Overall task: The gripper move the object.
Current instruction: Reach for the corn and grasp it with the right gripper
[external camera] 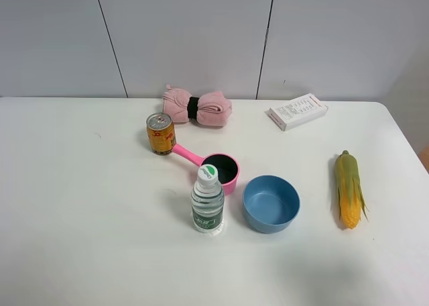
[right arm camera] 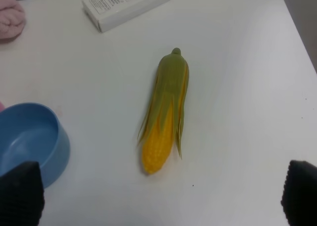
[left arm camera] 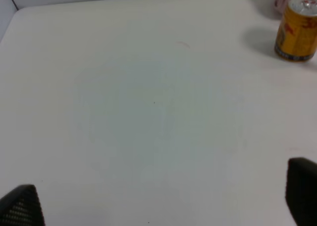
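The toy corn cob (external camera: 350, 188) lies on the tabletop (external camera: 80, 239) to the right of the blue bowl (external camera: 271, 203), stem end pointing away, its long axis running roughly straight ahead of the right tool (right arm camera: 159, 194), whose jaws stand wide and empty.

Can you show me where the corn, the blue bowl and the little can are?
corn (external camera: 349, 188): exterior high view, middle of the cob.
blue bowl (external camera: 269, 225): exterior high view, front outer wall.
can (external camera: 161, 138): exterior high view, printed side.
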